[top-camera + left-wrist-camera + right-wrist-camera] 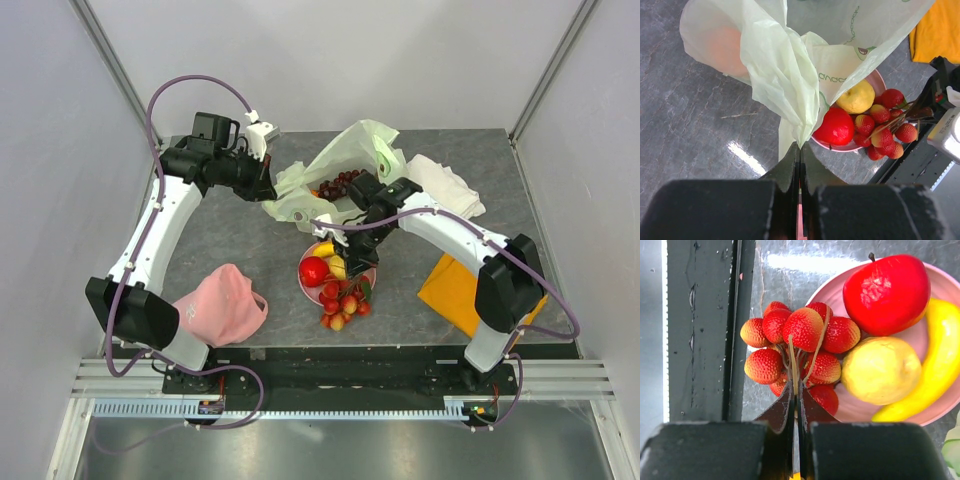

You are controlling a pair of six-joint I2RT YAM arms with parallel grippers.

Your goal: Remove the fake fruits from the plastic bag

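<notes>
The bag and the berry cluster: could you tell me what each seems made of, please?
The bag looks like thin plastic film: translucent, pale green, crinkled, draping in soft folds. The berry cluster is probably moulded plastic: pebbled, faintly glossy red-yellow skins on thin tan stems.

Bag (780, 75) thin crinkly plastic; apple (885, 292) glossy, probably plastic.

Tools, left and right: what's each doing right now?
Left tool: closed, pinching the plastic bag.
Right tool: closed on the berry cluster by its stems.
</notes>
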